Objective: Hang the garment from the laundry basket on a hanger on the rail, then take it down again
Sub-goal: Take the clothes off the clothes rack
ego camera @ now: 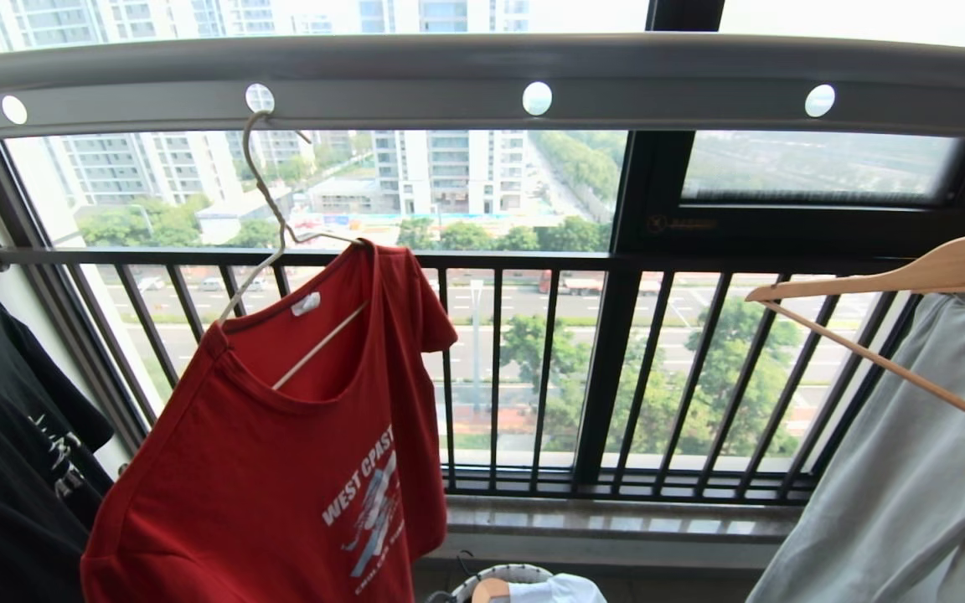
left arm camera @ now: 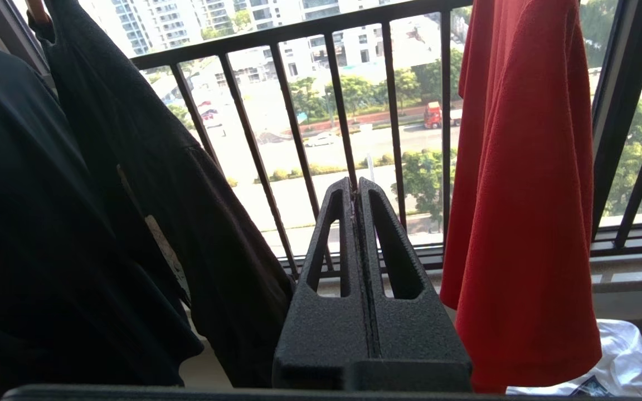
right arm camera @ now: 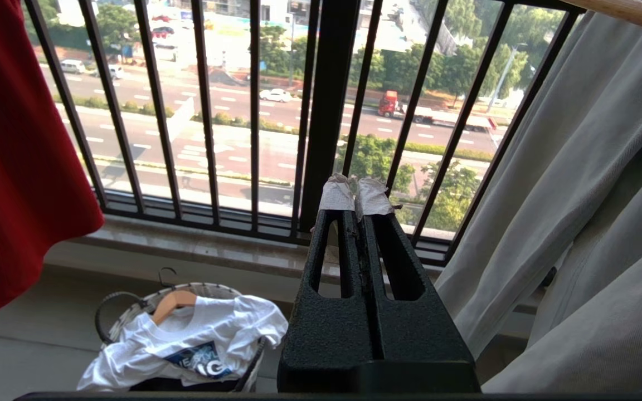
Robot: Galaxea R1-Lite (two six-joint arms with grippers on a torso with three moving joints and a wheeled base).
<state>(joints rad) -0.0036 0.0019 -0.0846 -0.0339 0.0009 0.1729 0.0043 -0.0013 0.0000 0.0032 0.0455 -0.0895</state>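
So from my seat at the controls, the garment (ego camera: pixel 281 469) is up on the hanger (ego camera: pixel 269 201), and the hanger's hook sits in one of the round holes of the rail (ego camera: pixel 482 79), second hole from the left in the head view. The red shirt hangs pretty lopsided, one shoulder riding high by the hanger's neck and the other slumped down low, with the white neck label facing me and the WEST COAST print tilted. The left gripper (left arm camera: pixel 357 186) is clenched tight with nothing in it, fingers pressed together, sitting low between the black printed T-shirt (left arm camera: pixel 76 223) and the red shirt's hem, not touching either as far as I can see. The right gripper (right arm camera: pixel 357 189) is also squeezed shut and empty, its taped tips pointing at the black window railing (right arm camera: pixel 321 111), with the pale grey-green garment (right arm camera: pixel 577 223) hanging just beside it off a light-wood hanger (ego camera: pixel 935 272). Neither arm shows in the head view. Down on the floor by the sill, the laundry basket (right arm camera: pixel 126 317) holds a white T-shirt (right arm camera: pixel 187 340) on a small wooden hanger (right arm camera: pixel 173 301).
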